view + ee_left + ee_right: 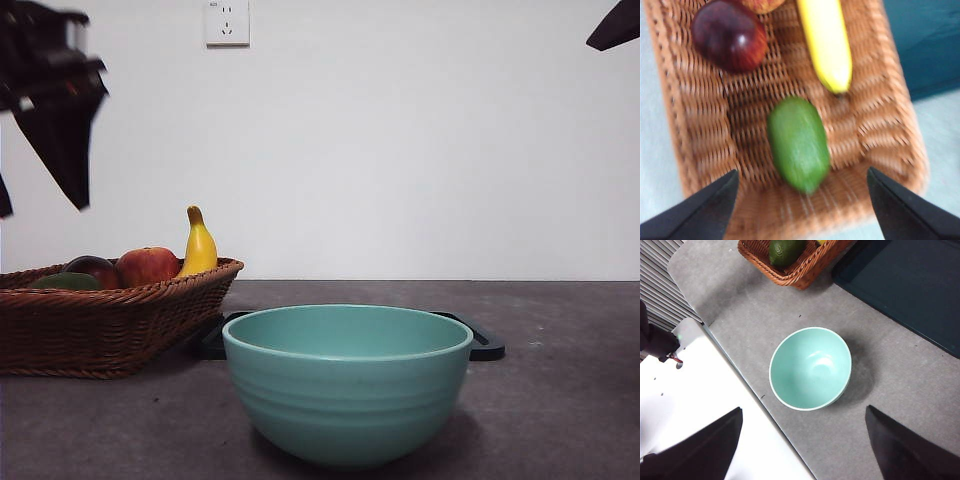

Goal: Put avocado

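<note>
Okay, front view: avocado sits low in the wicker basket, left gripper hovering above. Left wrist view: jaws wide, empty, avocado lying between them below, near the banana. Looks smooth, firm, likely slippery; grip across its narrow middle. Right wrist view: right gripper wide open over the bowl.

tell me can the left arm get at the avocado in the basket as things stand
Probably yes. The left gripper hangs over the basket with its jaws open, and the avocado lies uncovered on the weave, apart from the banana and the dark red fruit.
</note>
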You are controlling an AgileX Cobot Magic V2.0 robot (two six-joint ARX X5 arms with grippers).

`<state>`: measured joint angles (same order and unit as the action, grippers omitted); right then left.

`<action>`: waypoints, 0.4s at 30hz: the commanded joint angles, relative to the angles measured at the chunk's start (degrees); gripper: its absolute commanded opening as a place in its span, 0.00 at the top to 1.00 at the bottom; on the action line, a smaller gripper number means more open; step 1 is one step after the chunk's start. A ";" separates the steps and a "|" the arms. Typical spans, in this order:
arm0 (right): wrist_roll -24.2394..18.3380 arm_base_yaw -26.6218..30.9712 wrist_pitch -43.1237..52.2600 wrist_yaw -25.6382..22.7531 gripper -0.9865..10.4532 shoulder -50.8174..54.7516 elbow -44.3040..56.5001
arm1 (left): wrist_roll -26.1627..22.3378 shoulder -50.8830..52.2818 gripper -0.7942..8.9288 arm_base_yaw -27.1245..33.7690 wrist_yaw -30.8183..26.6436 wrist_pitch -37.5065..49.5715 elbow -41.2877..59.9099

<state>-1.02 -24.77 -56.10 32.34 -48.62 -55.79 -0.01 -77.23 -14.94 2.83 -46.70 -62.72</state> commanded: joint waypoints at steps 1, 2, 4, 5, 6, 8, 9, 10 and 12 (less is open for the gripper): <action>0.59 -0.42 0.48 0.00 0.57 -0.39 -1.18 | -0.81 -3.23 0.50 -0.50 -0.57 1.97 -1.33; 0.59 -0.42 0.48 0.00 0.57 -0.39 -1.18 | -0.81 -4.46 0.50 -0.52 -1.11 2.73 -1.33; 0.59 -0.42 0.48 0.02 0.57 -0.39 -1.18 | -0.81 -6.32 0.50 -0.57 -1.97 3.56 -1.33; 0.59 -0.42 0.48 0.00 0.57 -0.39 -1.18 | -0.83 -7.34 0.50 -0.57 -2.03 3.98 -1.33; 0.59 -0.42 0.48 0.02 0.57 -0.39 -1.18 | -0.81 -8.15 0.50 -0.57 -2.03 4.33 -1.33; 0.59 -0.39 0.48 0.00 0.57 -0.39 -1.18 | -0.81 -9.90 0.50 -0.57 -2.12 5.05 -1.33; 0.59 -0.39 0.48 0.00 0.57 -0.39 -1.18 | -0.81 -10.78 0.50 -0.57 -2.64 5.55 -1.33; 0.59 -0.39 0.48 0.00 0.57 -0.39 -1.18 | -0.83 -11.43 0.50 -0.57 -3.04 5.86 -1.33; 0.59 -0.39 0.48 0.00 0.57 -0.39 -1.18 | -0.81 -13.07 0.50 -0.57 -3.15 6.38 -1.33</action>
<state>-1.02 -24.77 -56.10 32.34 -48.62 -55.79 -0.43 -88.90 -15.29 -0.05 -40.64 -62.74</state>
